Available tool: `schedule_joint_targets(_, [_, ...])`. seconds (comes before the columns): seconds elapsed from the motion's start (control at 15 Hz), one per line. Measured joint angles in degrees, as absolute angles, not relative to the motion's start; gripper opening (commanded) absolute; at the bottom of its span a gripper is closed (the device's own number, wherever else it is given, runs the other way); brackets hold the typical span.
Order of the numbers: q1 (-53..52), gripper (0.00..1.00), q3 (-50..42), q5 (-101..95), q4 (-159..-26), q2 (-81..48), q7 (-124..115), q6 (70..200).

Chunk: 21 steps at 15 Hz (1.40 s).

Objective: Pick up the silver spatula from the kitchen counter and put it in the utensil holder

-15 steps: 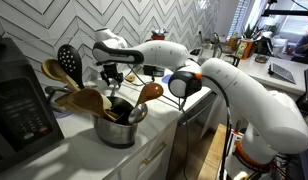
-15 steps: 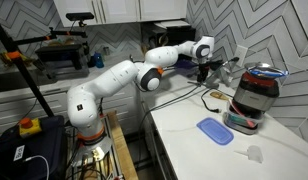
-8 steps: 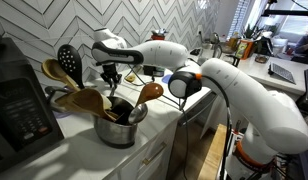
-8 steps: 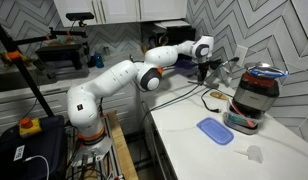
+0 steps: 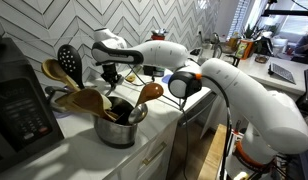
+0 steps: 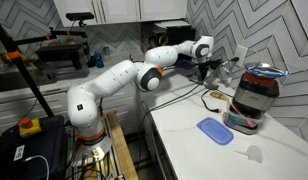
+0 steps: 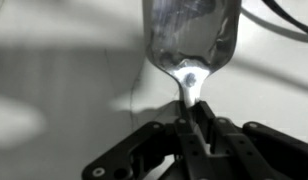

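Observation:
The silver spatula (image 7: 191,35) fills the top of the wrist view, its shiny blade pointing away from me and its narrow neck running down between the jaws. My gripper (image 7: 194,118) is shut on that neck. In an exterior view the gripper (image 5: 112,74) hangs low behind the utensil holder (image 5: 120,131), a squat steel pot on the counter by the tiled wall. The spatula itself is hard to make out there. From the opposite side the gripper (image 6: 201,68) shows at the back of the counter, close to the wall.
Wooden spoons (image 5: 89,100) and a black slotted spoon (image 5: 68,60) stand in the holder. A black appliance (image 5: 19,108) sits beside it. A red-topped black appliance (image 6: 256,92) and a blue flat thing (image 6: 214,130) are on the white counter (image 6: 194,140).
The jaws have closed onto the spatula's neck. The arm has stayed in place behind the holder.

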<state>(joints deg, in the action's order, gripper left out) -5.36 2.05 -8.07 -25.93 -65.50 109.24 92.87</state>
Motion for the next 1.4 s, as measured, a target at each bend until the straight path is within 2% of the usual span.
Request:
schedule_joint_targets(0.67, [-5.2,0.04,6.9,1.6,-25.2,-59.0,93.0,96.1])
schedule_joint_targets(1.13, [-7.1,0.04,5.4,0.6,-23.8,-53.6,78.5,102.7])
schedule_joint_targets(1.2, [-8.1,0.16,5.0,-0.1,-23.7,-52.7,76.6,103.4])
schedule_joint_targets(1.4, [-11.2,0.16,3.7,-2.4,-23.7,-50.7,72.7,103.9])
